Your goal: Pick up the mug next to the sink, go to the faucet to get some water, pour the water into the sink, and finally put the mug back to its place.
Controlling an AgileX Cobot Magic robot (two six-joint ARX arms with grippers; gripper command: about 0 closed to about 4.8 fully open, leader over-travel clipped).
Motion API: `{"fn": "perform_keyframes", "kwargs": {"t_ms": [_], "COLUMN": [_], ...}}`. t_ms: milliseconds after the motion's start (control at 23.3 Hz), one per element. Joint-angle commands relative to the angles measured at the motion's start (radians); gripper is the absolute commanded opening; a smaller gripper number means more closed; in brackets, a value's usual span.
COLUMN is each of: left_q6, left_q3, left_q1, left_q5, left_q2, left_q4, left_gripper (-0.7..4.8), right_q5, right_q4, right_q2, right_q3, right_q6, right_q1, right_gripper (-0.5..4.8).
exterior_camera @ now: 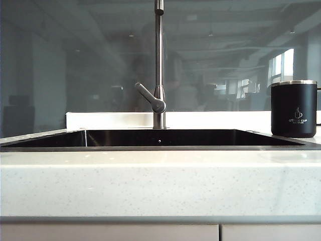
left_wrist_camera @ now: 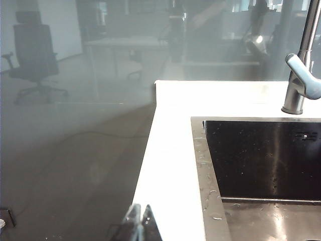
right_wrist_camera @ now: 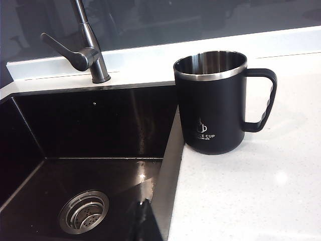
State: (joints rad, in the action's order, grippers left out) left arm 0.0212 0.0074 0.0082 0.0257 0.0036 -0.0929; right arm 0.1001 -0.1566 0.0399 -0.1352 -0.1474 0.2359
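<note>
A pale speckled worktop (exterior_camera: pixel 160 186) runs across the lower half of the exterior view, backed by a dim glass panel that reflects an office.

Neither arm shows in that view. The left hand (left_wrist_camera: pixel 140 221) appears only as translucent fingertips at the bottom edge of its wrist view, pressed together and empty, above the worktop's outer edge just beside the sink's metal rim. The right hand (right_wrist_camera: pixel 143 218) shows as a dark tip at the bottom centre of its wrist view, clenched on nothing, over the sink's edge near the drain strainer (right_wrist_camera: pixel 84 211).

Outward from there, the mug (right_wrist_camera: pixel 213 100) stands upright on the worktop at the right of the exterior view, touching or almost touching the rim of the sink (exterior_camera: pixel 160 147), its handle pointing away from the basin. It looks empty. The faucet (exterior_camera: pixel 159 65) rises at the centre behind the basin, its lever (exterior_camera: pixel 149 98) angled up to the left.

Nothing of the task looks begun. The risks I judge: the right hand must spread its fingers before reaching, or it will shove the mug; the mug sits so close to the rim that a sideways nudge could tip it into the basin; and water droplets on the rim suggest a slippery grip.
</note>
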Motion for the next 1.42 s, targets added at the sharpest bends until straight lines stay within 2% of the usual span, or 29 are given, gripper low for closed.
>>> {"fn": "perform_keyframes", "kwargs": {"t_ms": [43,815,944,987,1116,1287,1416], "left_q6": [-0.006,-0.006,-0.006,-0.006,-0.006,-0.006,-0.006], "left_q3": [0.003,0.003,0.003,0.003,0.003,0.003,0.003], "left_q1": [-0.002,-0.002,-0.002,-0.002,-0.002,-0.002,-0.002], "left_q5": [-0.004,-0.004,-0.004,-0.004,-0.004,-0.004,-0.005], "left_q2": [0.000,0.000,0.000,0.000,0.000,0.000,0.000], "left_q4": [-0.009,-0.009,-0.009,-0.009,-0.009,-0.005,-0.005], "left_gripper": [-0.03,-0.03,-0.03,-0.03,-0.03,-0.03,-0.03], "right_q5": [-0.002,-0.002,0.013,0.042,0.033,0.023,-0.079], "right_q4": [0.018,0.018,0.019,0.019,0.026,0.190,0.240], "right_q2": [-0.002,-0.002,-0.002,-0.002,-0.014,-0.042,-0.042], "right_q3": [-0.003,-0.003,-0.003,-0.003,0.010,0.115,0.134], "right_q6": [0.002,0.002,0.002,0.002,0.002,0.002,0.062], "right_q1": [0.000,-0.010,-0.059,-0.100,-0.180,-0.218,-0.217], "right_gripper": [-0.05,-0.05,-0.06,-0.06,-0.06,-0.06,-0.06]}}
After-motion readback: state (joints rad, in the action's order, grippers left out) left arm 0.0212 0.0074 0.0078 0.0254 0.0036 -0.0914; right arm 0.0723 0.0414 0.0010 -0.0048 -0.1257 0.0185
